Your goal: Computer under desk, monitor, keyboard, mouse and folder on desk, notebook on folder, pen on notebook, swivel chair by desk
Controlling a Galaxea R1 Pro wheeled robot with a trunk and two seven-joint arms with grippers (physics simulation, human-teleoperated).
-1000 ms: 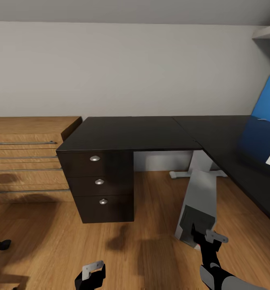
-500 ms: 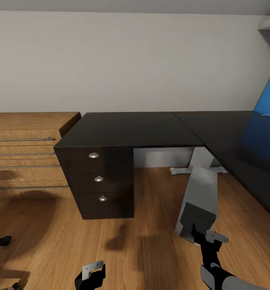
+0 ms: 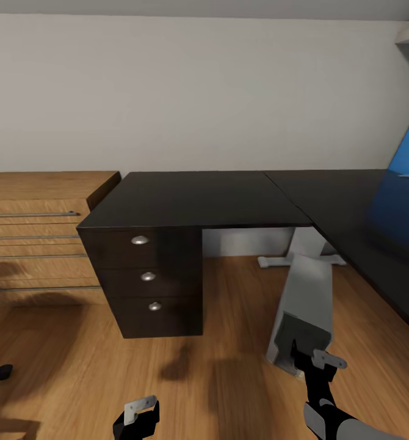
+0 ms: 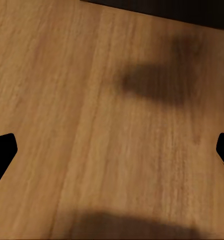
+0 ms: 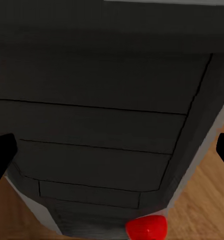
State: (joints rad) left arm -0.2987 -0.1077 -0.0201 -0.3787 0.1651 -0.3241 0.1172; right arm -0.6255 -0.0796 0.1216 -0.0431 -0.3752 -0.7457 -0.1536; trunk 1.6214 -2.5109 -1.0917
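Note:
The computer (image 3: 305, 299), a pale grey tower with a dark front, stands tilted on the wooden floor beside the desk's white leg (image 3: 303, 243). My right gripper (image 3: 317, 360) is open at the tower's lower front end. In the right wrist view my right gripper (image 5: 112, 155) has its fingers spread wide on either side of the computer's dark front (image 5: 106, 120), with a red knob (image 5: 147, 227) close by. My left gripper (image 3: 137, 412) is open above bare floor (image 4: 91, 100). The desk (image 3: 198, 198) has a black top and a blue back panel (image 3: 407, 165).
The desk's black drawer pedestal (image 3: 146, 278) stands on the floor left of the computer. A light wooden drawer chest (image 3: 39, 238) stands against the wall at the left. A small black object (image 3: 2, 371) lies on the floor at the left edge.
The head view has shifted slightly, and a white item at the desk's right edge has left the picture. Both grippers and the tilted computer keep their places.

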